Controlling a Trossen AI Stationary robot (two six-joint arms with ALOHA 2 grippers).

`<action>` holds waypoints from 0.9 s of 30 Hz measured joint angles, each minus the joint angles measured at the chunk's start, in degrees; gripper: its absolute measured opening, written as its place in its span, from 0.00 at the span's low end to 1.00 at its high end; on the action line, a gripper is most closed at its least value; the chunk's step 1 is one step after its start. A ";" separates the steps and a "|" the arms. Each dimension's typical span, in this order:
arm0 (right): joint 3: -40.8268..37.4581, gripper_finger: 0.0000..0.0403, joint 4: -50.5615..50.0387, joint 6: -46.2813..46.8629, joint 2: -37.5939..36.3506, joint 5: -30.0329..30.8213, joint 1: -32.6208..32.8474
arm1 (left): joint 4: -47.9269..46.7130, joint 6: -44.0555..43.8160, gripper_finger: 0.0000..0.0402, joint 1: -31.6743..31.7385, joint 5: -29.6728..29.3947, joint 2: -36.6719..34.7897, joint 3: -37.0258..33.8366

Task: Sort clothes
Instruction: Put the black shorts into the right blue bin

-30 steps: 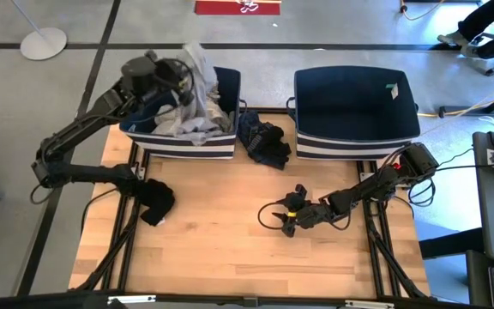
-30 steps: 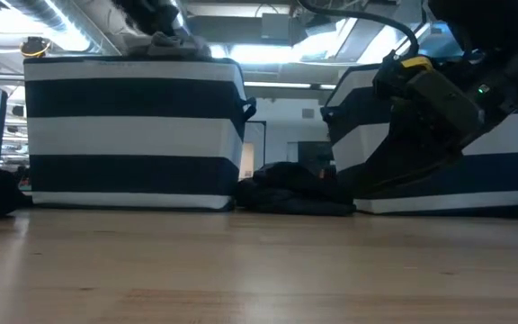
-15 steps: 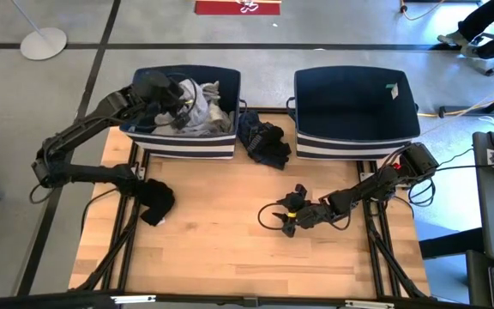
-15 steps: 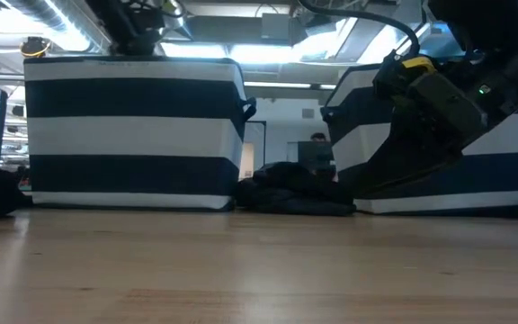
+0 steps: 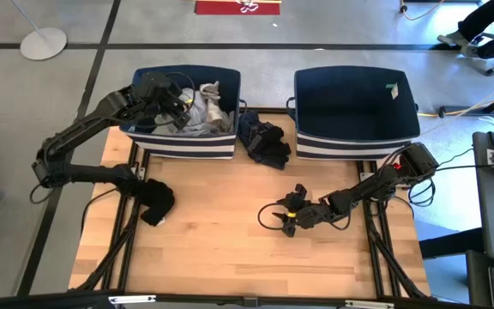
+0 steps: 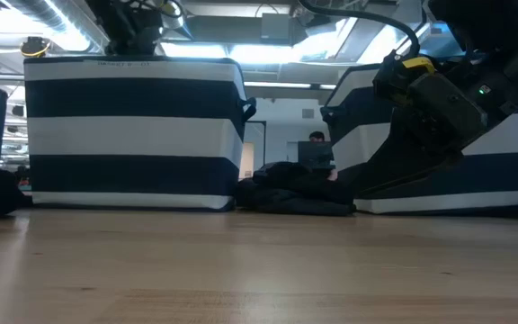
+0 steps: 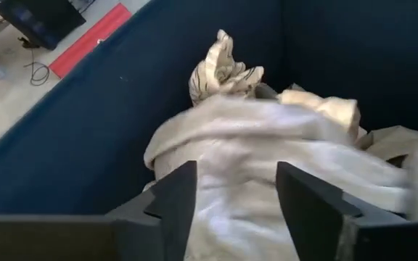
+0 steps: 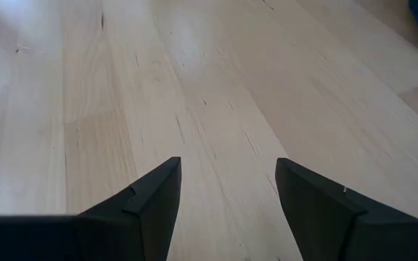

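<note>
From above, your left gripper (image 5: 181,101) hung over the left navy fabric bin with the striped base (image 5: 144,141), its fingers spread above the heap of pale cream and grey garments (image 5: 202,114) lying inside that bin. The right navy fabric bin with the striped base (image 5: 356,144) stood to the right of it, and a crumpled dark navy garment (image 5: 262,140) lay on the light wooden table (image 5: 230,249) between the two bins. A second black garment (image 5: 155,201) sat near the table's left edge. Your right gripper (image 5: 274,217) rested low over the bare wood in the middle of the table, fingers spread and holding nothing.

From table height, you saw both striped bins at the far side, the left bin (image 6: 131,133) and the right bin (image 6: 511,162), with the dark garment (image 6: 293,191) on the wood between them. A person sat in the room behind, seen through that gap.

Through the left wrist camera, your fingers (image 7: 171,206) stood apart over the cream fabric (image 7: 267,159), not pinching it, with the bin's navy wall (image 7: 85,138) behind.

Through the right wrist camera, your fingers (image 8: 158,199) stood apart over bare wooden planks (image 8: 194,87).
</note>
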 joint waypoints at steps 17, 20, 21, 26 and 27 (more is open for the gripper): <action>-0.02 0.56 0.02 -1.53 0.00 1.39 -0.13 | -6.44 -5.56 0.54 -9.66 19.14 -1.78 10.95; -0.02 0.56 0.02 -1.51 0.00 1.38 -0.13 | -6.21 -6.06 0.53 -15.15 17.05 -2.41 10.71; -0.02 0.56 0.02 -1.49 0.00 1.38 -0.13 | -6.18 -6.50 0.52 -16.91 15.98 -2.51 10.71; -0.02 0.56 0.32 -1.46 0.00 1.38 -0.13 | -7.31 -9.09 0.51 -25.76 12.44 -3.21 10.69; -0.02 0.56 0.33 -1.49 0.00 1.38 -0.13 | -7.88 -9.75 0.51 -27.47 12.31 -3.23 10.69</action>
